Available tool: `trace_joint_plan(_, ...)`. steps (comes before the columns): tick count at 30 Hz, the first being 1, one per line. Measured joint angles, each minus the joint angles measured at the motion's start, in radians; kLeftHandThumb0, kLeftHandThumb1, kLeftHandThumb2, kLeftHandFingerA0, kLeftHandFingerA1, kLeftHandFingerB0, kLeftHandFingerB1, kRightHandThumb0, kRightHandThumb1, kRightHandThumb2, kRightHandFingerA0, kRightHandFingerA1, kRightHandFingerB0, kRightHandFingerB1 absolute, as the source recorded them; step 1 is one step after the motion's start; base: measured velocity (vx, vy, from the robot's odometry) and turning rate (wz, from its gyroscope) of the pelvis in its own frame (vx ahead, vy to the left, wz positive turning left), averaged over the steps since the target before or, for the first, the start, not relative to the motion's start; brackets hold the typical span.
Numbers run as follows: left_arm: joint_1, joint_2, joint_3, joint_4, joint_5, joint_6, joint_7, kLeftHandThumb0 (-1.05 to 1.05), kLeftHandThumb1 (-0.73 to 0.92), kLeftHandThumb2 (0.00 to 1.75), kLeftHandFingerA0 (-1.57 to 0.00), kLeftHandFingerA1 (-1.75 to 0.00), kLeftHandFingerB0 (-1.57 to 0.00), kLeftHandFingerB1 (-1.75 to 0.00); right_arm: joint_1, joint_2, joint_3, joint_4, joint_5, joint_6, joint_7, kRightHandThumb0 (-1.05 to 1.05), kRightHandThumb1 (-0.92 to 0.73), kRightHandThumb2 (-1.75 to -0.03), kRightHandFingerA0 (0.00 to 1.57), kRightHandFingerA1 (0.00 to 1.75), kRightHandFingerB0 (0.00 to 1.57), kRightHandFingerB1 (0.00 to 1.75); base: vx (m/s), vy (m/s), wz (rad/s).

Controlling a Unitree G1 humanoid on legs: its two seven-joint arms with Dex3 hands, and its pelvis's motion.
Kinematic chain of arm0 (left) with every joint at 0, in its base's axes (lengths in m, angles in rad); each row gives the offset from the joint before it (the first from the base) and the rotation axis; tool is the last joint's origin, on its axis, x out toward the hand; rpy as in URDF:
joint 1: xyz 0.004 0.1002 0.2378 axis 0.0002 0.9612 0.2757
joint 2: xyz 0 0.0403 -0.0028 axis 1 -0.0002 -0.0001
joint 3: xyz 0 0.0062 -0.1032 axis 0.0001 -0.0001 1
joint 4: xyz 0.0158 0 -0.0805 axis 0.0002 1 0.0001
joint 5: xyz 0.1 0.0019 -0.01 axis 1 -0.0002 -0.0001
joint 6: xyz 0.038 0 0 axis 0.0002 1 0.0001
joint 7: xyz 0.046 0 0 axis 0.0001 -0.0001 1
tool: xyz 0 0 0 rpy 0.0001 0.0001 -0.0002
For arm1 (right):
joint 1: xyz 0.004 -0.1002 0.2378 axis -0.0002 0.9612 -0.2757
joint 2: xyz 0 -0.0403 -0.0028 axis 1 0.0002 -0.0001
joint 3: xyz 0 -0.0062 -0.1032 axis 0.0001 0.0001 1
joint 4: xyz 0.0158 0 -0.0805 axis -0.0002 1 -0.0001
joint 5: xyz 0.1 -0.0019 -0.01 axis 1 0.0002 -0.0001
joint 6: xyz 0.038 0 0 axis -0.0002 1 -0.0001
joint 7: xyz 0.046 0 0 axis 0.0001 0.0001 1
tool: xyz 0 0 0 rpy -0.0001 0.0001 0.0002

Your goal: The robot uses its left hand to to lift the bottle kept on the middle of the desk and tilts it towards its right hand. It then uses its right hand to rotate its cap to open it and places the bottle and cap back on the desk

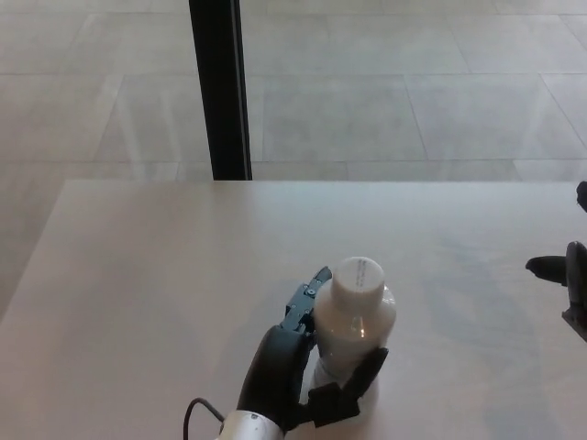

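L hand (298, 376) comes up from 6 o'clock, fingers wrapped round white bottle (353, 335), cap (358, 280) on. R hand (564, 275) cut off at 3 o'clock edge of bench (138, 266); can't tell its fingers.

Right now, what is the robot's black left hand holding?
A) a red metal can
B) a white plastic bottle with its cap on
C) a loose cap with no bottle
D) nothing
B: the black left hand is wrapped around the white plastic bottle, whose round white cap sits on top.
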Motion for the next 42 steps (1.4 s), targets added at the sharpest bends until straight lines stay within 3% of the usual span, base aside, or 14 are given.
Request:
trace_joint_plan(2,-0.001,0.000,-0.005,0.013,0.009,-0.007,0.028,0.07,0.82,0.72,-1.12,-1.67,-0.16,-0.49,0.000,0.000,0.000,-0.001,0.000,0.000,-0.002,-0.52,-0.58,-0.96,0.75,0.97,0.33,0.54,0.00,0.000,0.00)
trace_joint_plan(4,-0.004,0.000,-0.016,0.020,0.018,-0.014,0.057,0.17,0.92,0.79,-0.62,-1.58,-0.57,-0.87,-0.001,0.002,0.000,-0.003,-0.001,0.001,-0.005,-0.52,-0.59,-0.96,0.74,0.98,0.35,0.54,0.00,0.000,0.00)
trace_joint_plan(9,-0.016,0.003,-0.060,0.034,0.051,-0.026,0.124,0.22,0.92,1.05,-0.68,-1.74,-0.60,-1.42,-0.008,0.006,-0.005,-0.019,-0.008,0.010,-0.027,-0.46,-0.60,-0.95,0.74,0.97,0.37,0.54,0.00,0.000,0.00)
trace_joint_plan(10,-0.018,0.003,-0.070,0.036,0.060,-0.026,0.141,0.10,0.84,1.36,-0.94,-1.14,-0.80,-1.05,-0.008,0.007,-0.009,-0.027,-0.010,0.013,-0.034,-0.42,-0.59,-0.93,0.72,0.98,0.36,0.54,0.00,0.000,0.00)
trace_joint_plan(11,-0.019,0.003,-0.073,0.038,0.065,-0.026,0.151,0.10,0.84,1.36,-0.94,-1.14,-0.79,-1.04,-0.008,0.007,-0.012,-0.034,-0.011,0.016,-0.037,-0.38,-0.74,-0.60,0.69,1.15,0.44,0.36,0.00,0.000,0.00)
trace_joint_plan(16,-0.023,0.005,-0.085,0.029,0.088,-0.021,0.199,0.10,0.83,1.36,-0.94,-1.14,-0.77,-1.04,0.003,-0.013,-0.012,-0.087,-0.007,0.049,-0.026,-0.37,-0.69,-0.60,0.78,1.17,0.45,0.37,0.00,0.000,0.00)
trace_joint_plan(17,-0.024,0.006,-0.086,0.026,0.091,-0.017,0.203,0.25,0.90,1.15,-0.75,-1.75,-0.57,-1.66,0.005,-0.021,-0.009,-0.093,-0.006,0.054,-0.020,-0.36,-0.67,-0.60,0.81,1.15,0.47,0.38,0.00,0.000,0.00)
trace_joint_plan(18,-0.026,0.007,-0.087,0.022,0.094,-0.012,0.204,0.25,0.91,1.14,-0.76,-1.75,-0.54,-1.73,0.006,-0.030,-0.004,-0.096,-0.006,0.057,-0.014,-0.37,-0.65,-0.60,0.80,1.15,0.46,0.38,0.00,0.000,0.00)
trace_joint_plan(28,-0.073,-0.002,-0.059,-0.019,0.132,0.053,0.202,0.22,0.79,1.36,-1.02,-1.75,-0.79,-1.51,0.007,-0.228,0.123,-0.138,-0.049,0.084,0.102,-0.54,-0.49,-0.85,0.88,0.91,0.41,0.51,0.00,0.000,0.00)
trace_joint_plan(36,-0.073,0.017,-0.036,-0.020,0.137,0.053,0.201,0.22,0.75,1.35,-0.84,-1.75,-0.65,-1.71,0.004,-0.401,0.255,-0.174,-0.162,0.100,0.151,-0.56,-0.59,-0.59,0.92,0.91,0.51,0.37,0.00,0.000,0.00)
trace_joint_plan(37,-0.073,0.022,-0.033,-0.021,0.138,0.053,0.201,0.32,0.77,1.35,-1.01,-1.35,-0.86,-1.21,0.003,-0.416,0.273,-0.178,-0.179,0.102,0.154,-0.56,-0.61,-0.60,0.89,0.94,0.52,0.38,0.00,0.000,0.00)
trace_joint_plan(39,-0.073,0.028,-0.027,-0.023,0.142,0.053,0.201,0.32,0.77,1.35,-1.01,-1.35,-0.86,-1.21,-0.001,-0.431,0.300,-0.183,-0.206,0.104,0.157,-0.56,-0.61,-0.60,0.89,0.94,0.52,0.38,0.00,0.000,0.00)
trace_joint_plan(41,-0.073,0.031,-0.023,-0.025,0.146,0.053,0.201,0.22,0.75,1.32,-0.84,-1.75,-0.64,-1.69,-0.007,-0.441,0.324,-0.190,-0.234,0.107,0.158,-0.57,-0.62,-0.59,0.90,0.90,0.52,0.38,0.00,0.000,0.00)
trace_joint_plan(42,-0.073,0.033,-0.021,-0.026,0.147,0.053,0.201,0.11,0.78,1.35,-0.95,-1.15,-0.85,-1.07,-0.011,-0.443,0.335,-0.195,-0.251,0.109,0.158,-0.58,-0.61,-0.60,0.90,0.90,0.52,0.37,0.00,0.000,0.00)
